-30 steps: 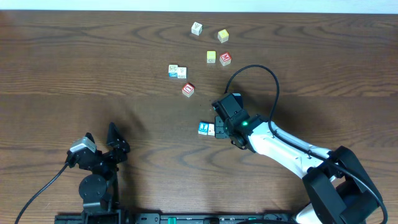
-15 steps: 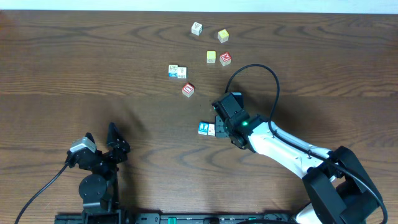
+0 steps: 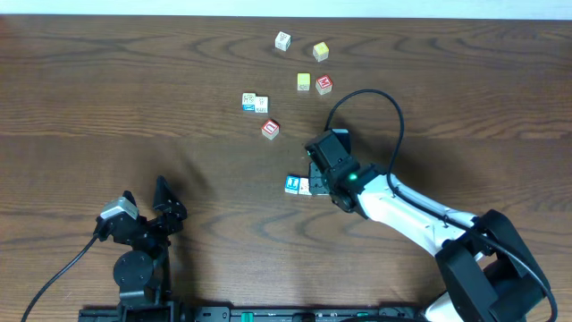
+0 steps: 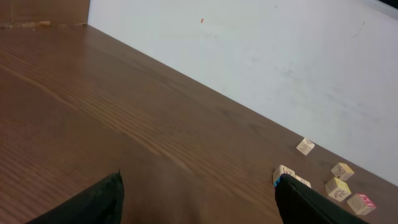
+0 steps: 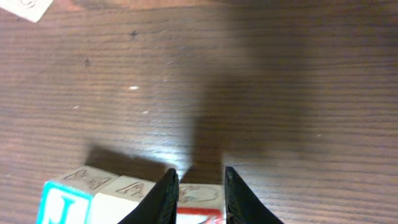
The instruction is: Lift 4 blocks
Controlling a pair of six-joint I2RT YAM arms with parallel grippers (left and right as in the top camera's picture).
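Top-down cam; 2 low wrist cams

The table (image 3: 134, 89) was dark brown wood with bold grain, smooth and faintly shiny; the right wrist view showed fine scratches and pale specks on it. The blocks (image 3: 270, 129) were pale bare wood with matt painted faces. The red-edged block (image 5: 200, 196) between the right jaws had an embossed, unpainted face inside its painted border. The right arm (image 3: 402, 210) wore glossy white plastic shells. The left gripper (image 4: 199, 176), right gripper (image 5: 199, 170) and cable (image 3: 362, 93) looked matt black. The wall (image 4: 249, 50) was matt white.
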